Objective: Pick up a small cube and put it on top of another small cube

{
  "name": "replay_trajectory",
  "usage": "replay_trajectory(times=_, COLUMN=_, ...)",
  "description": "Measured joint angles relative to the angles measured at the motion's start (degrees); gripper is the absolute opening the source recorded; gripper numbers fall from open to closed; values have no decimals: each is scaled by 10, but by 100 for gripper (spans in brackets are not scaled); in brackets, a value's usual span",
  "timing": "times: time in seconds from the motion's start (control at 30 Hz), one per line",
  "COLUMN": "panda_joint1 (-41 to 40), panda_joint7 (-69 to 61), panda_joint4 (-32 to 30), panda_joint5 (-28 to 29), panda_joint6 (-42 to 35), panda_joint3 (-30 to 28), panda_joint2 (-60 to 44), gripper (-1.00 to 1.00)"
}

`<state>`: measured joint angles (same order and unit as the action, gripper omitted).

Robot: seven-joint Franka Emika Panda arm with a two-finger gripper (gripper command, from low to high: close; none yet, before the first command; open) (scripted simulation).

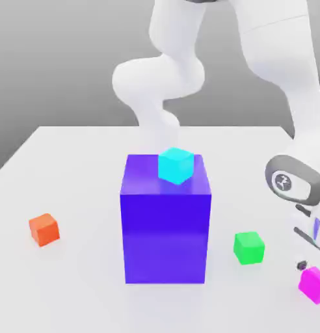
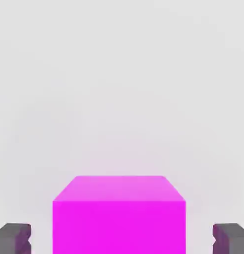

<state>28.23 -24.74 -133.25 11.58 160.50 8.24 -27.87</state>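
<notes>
One magenta cube (image 1: pixel 314 285), lower right in the exterior view, sits between the wide-open gripper's (image 2: pixel 122 239) two tips; neither touches it; squeezing comes next.

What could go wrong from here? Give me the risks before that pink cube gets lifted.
The open gripper has a finger on either side of the magenta cube, with gaps between, so closing unevenly might nudge or twist it. Once lifted, the cube could perhaps clip the nearby green cube if carried low across the table.
</notes>
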Motion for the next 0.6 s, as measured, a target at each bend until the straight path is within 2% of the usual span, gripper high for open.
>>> replay_trajectory(times=0.13, panda_joint1=0, panda_joint7=0, panda_joint4=0, panda_joint5=0, panda_joint6=0, panda_joint3=0, panda_joint2=-1, gripper=-100)
replay_trajectory(times=0.3, panda_joint1=-18, panda_joint7=-17, panda_joint4=-25, panda_joint5=-30, panda_joint6=-65, panda_joint3=23, panda_joint2=90, gripper=-100)
replay_trajectory(times=0.47, panda_joint1=-14, panda_joint7=70, panda_joint4=-119, panda_joint5=-23, panda_joint6=-73, panda_joint3=3, panda_joint2=194, gripper=-100)
replay_trajectory(times=0.6, panda_joint1=-26, panda_joint7=122, panda_joint4=-200, panda_joint5=-49, panda_joint6=-71, panda_joint3=2, panda_joint2=278, gripper=-100)
